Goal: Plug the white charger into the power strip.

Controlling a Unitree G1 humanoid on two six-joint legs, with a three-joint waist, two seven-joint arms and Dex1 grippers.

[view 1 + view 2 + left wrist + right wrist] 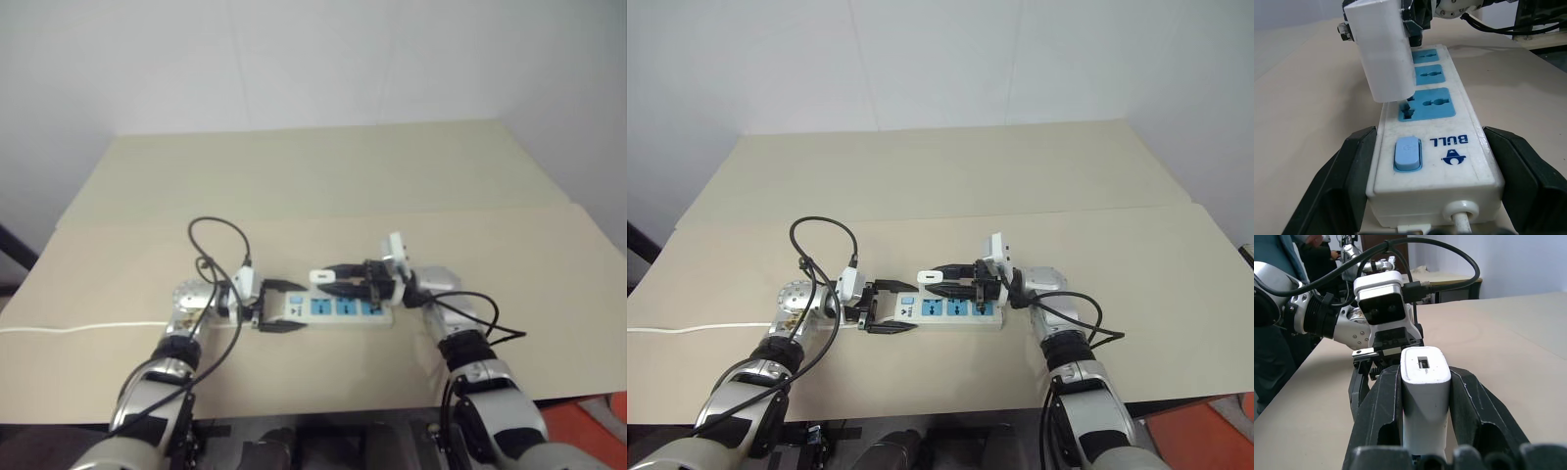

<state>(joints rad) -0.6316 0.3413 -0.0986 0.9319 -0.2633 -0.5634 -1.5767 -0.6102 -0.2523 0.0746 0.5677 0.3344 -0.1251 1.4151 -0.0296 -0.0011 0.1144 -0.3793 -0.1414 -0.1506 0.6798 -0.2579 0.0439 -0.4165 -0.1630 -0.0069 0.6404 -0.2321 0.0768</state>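
Note:
The power strip (345, 309) lies on the beige table in front of me, its blue switch (1407, 154) at its left end. My left gripper (282, 306) is shut on that switch end, with one black finger (1339, 178) on each long side. My right gripper (331, 282) is shut on the white charger (1383, 49), which it holds level from the right. The charger hangs, slightly tilted, with its lower end right at the blue socket (1426, 104) nearest the switch. I cannot tell whether its prongs are in the socket. The right wrist view shows the charger (1425, 396) clamped between both fingers (1382, 406).
The strip's white cord (78, 328) runs left across the table and off its edge. The table's front edge (323, 413) is close below my arms. Beyond the table in the right wrist view stands a person (1281, 254).

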